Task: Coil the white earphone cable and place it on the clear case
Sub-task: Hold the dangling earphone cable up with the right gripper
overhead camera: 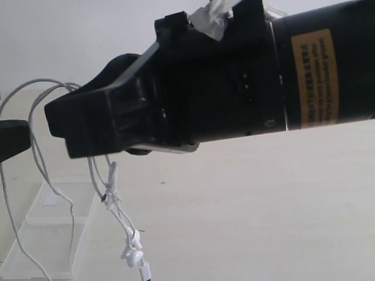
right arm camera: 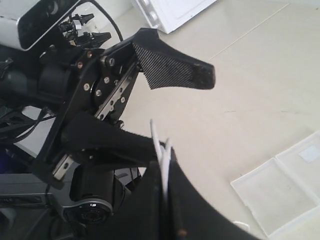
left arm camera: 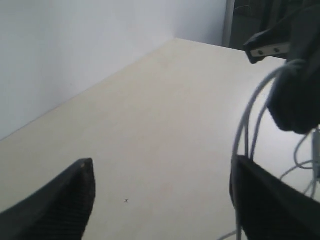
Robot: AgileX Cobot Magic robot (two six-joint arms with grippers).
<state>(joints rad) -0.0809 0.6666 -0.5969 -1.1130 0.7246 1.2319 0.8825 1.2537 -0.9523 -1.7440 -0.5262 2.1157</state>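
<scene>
White earphone cable [right arm camera: 156,136] clamped in closed right pincer [right arm camera: 164,172].

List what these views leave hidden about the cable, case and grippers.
- Exterior view: the right gripper blocks its own grip on the white earphone cable; the frame's edges crop the clear case and the left gripper.
- Left wrist view: case out of frame; blur hides whether a finger touches the cable.
- Right wrist view: the right gripper's body hides most of the cable.

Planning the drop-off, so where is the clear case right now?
In the exterior view the clear case lies open at the lower left, beneath the hanging loops of the white earphone cable and left of its dangling end.
</scene>
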